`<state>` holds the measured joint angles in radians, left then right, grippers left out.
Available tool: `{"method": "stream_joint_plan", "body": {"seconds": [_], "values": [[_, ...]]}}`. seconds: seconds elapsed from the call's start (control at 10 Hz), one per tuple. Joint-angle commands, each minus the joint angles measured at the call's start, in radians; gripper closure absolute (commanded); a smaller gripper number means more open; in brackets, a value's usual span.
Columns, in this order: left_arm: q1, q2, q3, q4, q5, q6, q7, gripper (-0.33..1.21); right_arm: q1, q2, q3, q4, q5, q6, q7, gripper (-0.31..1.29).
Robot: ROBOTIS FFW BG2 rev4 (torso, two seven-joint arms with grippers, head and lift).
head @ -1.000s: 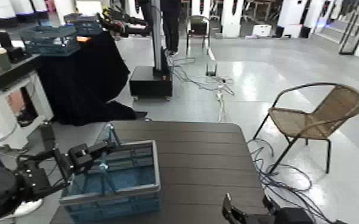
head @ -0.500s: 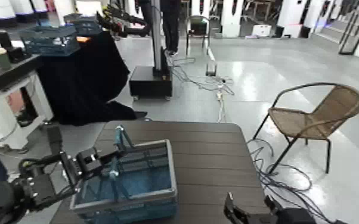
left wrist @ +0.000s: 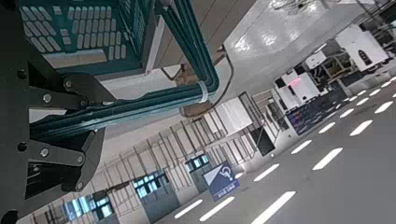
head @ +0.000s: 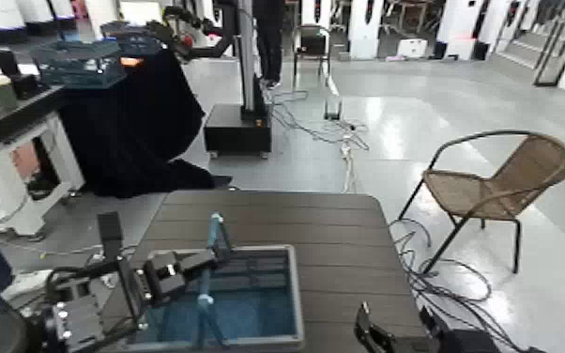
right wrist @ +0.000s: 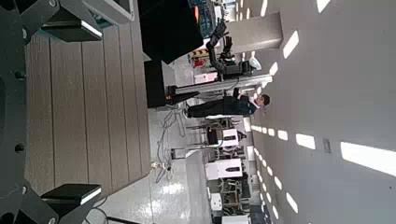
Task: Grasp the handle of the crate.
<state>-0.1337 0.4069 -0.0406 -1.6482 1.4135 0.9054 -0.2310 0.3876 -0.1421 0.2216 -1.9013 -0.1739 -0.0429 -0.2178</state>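
One gripper, the left [head: 190, 268], is clamped on the crate's [head: 291, 314] handle [head: 213, 246], right [head: 394, 340] spread idle; judged next: hold firm.

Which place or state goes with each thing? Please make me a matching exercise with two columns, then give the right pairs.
Things:
1. crate
2. left gripper
3. right gripper
4. wicker chair

Places or states:
A. stands on the floor, to the right of the table
B. open, low at the near right of the table
C. rests on the dark table, handle raised
D. shut on the handle

Pairs: 1-C, 2-D, 3-B, 4-A
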Motion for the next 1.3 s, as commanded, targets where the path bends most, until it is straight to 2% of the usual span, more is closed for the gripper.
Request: {"method": "stream_joint_plan", "body": {"seconds": [0.1,0.2,0.8,1.3], "values": [[0.054,-0.04,-0.035,-0.044,0.062,0.015,0.012,1.2,0.002,0.004,-0.004,0.001,0.013,-0.006,0.0,0.15],[0.071,-0.049,-0.053,-0.051,0.084,0.015,0.013,1.2,0.002,0.006,-0.004,0.001,0.013,-0.006,0.0,0.15],[0.091,-0.049,-0.121,-0.071,0.153,0.027,0.005,1.2,0.002,0.009,-0.005,0.008,0.025,-0.014,-0.006,0.15],[0.095,-0.059,-0.125,-0.065,0.16,0.016,-0.01,1.19,0.004,0.007,0.001,0.004,0.033,-0.008,-0.021,0.15]]}}
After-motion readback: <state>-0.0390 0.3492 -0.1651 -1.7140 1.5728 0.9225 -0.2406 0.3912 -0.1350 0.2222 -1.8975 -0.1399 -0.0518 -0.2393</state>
